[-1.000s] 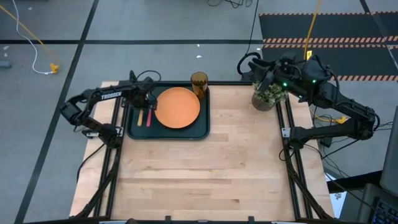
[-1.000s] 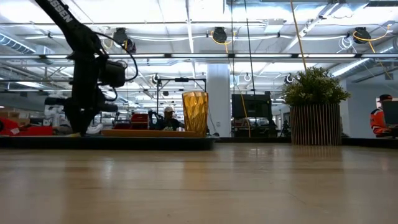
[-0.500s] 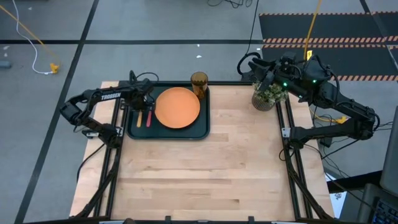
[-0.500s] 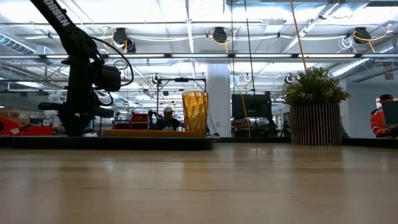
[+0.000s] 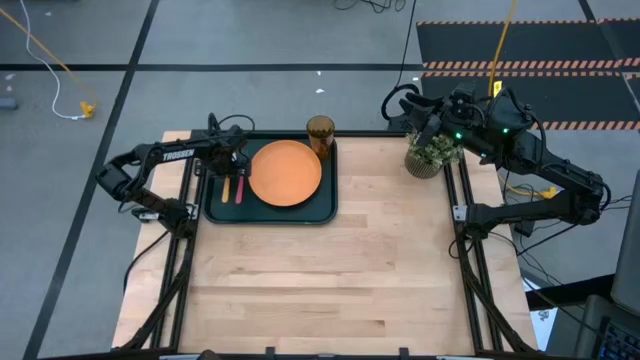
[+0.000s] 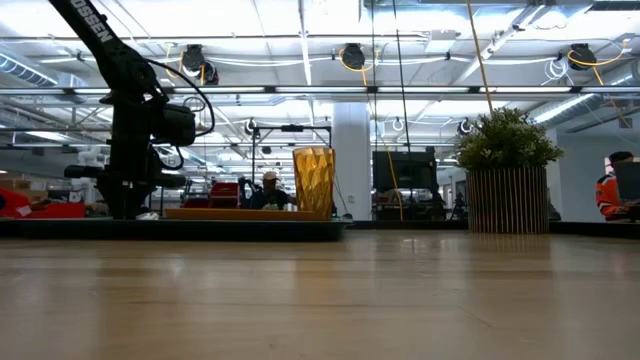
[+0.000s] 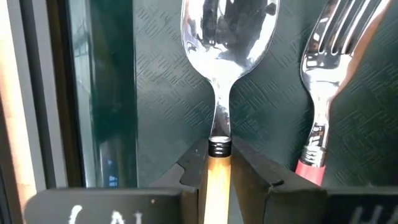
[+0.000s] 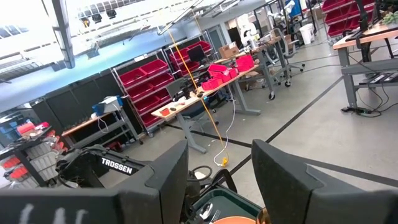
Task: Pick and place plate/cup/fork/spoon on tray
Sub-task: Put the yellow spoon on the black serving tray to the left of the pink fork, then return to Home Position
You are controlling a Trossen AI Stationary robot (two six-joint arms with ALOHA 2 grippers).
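The dark tray [image 5: 270, 212] lies at the table's far left. On it are the orange plate [image 5: 285, 172], the amber cup [image 5: 320, 130] standing in its far right corner, and the red-handled fork [image 5: 239, 188] lying flat left of the plate. The orange-handled spoon [image 5: 225, 190] lies beside the fork, nearer the tray's left rim. My left gripper [image 5: 232, 168] is low over the tray's left part, shut on the spoon [image 7: 227, 37]. My right gripper [image 5: 418, 118] is open and empty, held high over the potted plant. My left gripper pinches the spoon's orange handle [image 7: 219, 171] between its two fingers, at the end next to the metal neck. The fingers [image 7: 193, 165] come from above and point down, one on each side of the handle. The spoon lies level, its bowl close over the tray floor, parallel to the fork [image 7: 320, 124].
A potted green plant [image 5: 432, 155] stands at the table's far right corner. The rest of the wooden table top [image 5: 330, 280] is bare wood. Black frame rails [image 5: 470, 280] run along the table's left and right sides.
My left gripper has gone a little toward the table's left edge and slightly down over the tray. The plate, cup, fork and spoon stay where they were.
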